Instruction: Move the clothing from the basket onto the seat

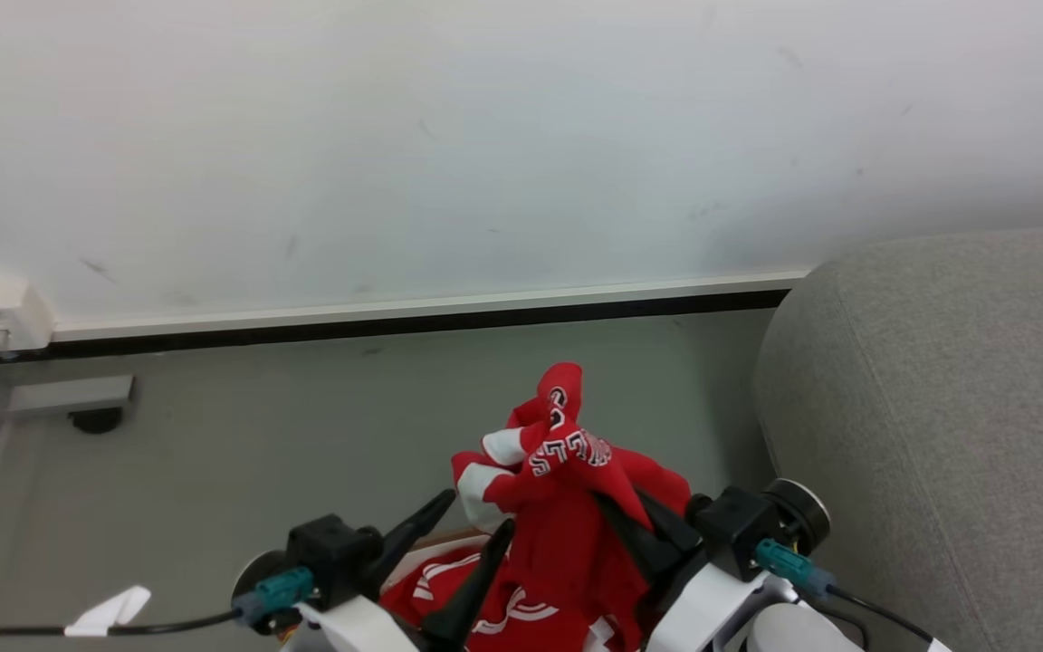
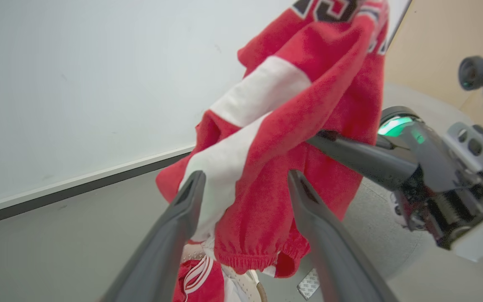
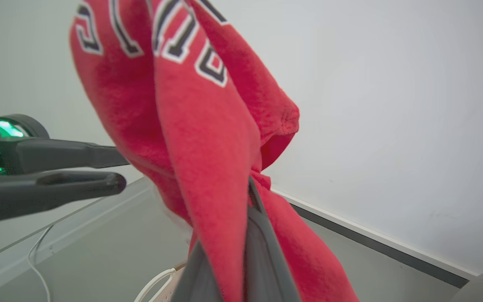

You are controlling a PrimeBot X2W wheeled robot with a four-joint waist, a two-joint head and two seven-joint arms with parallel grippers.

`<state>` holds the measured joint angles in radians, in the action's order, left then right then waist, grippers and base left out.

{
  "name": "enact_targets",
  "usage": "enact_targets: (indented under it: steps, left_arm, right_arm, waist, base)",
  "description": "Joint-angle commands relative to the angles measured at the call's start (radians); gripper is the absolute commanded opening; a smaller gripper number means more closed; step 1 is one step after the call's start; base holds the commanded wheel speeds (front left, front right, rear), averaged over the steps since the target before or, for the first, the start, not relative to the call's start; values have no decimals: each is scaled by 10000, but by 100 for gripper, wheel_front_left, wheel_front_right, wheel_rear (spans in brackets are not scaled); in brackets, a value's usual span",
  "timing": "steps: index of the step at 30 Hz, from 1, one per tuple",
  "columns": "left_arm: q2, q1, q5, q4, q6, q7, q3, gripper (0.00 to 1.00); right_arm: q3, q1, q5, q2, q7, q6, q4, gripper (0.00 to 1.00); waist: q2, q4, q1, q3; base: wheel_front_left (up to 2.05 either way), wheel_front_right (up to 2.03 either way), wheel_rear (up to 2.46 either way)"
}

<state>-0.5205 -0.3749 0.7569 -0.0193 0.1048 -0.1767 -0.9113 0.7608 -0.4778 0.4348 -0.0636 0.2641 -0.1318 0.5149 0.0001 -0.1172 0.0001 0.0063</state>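
Note:
A red jersey [image 1: 567, 471] with white stripes and black-and-white lettering hangs lifted at the bottom middle of the head view. My right gripper [image 1: 644, 534] is shut on it from the right, and the fabric drapes over its fingers [image 3: 262, 251]. My left gripper [image 1: 474, 514] is open just left of the jersey. In the left wrist view its fingers [image 2: 183, 209] stand wide apart with the cloth [image 2: 292, 126] hanging just beyond them. Below lies more red clothing [image 1: 449, 589] in the basket, of which a strip of brown rim [image 1: 440, 541] shows. The grey seat [image 1: 938, 407] lies to the right.
A white wall with a dark baseboard [image 1: 395, 326] runs across the back over grey floor [image 1: 259, 453]. A white outlet box [image 1: 1, 317] sits at the far left. A cable with a white tag [image 1: 114, 608] trails at the lower left.

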Motion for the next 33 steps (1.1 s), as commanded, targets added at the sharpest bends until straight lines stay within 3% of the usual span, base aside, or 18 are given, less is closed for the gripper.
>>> enact_targets:
  steps: [1, 14, 33]
  left_arm:
    - [27, 161, -139, -162, -41, -202, 10, 100]
    - [843, 603, -570, -1045, -569, -871, 466, 100]
    - [1600, 894, -1661, -1004, -1146, -878, 1251, 100]
  right_arm:
    - [-117, 192, -55, -84, 5, 21, -87, 0]
    - [-1194, 555, -431, -291, 5, 21, -789, 0]
    - [-1780, 927, -438, -708, 4, 21, -1535, 0]
  waist:
    - [-1, -93, -1, 43]
    - [-1, -857, -1, 125]
    - [-1, -3809, -1, 596]
  base:
    - [0, 0, 0]
    - [0, 0, 0]
    - [0, 0, 0]
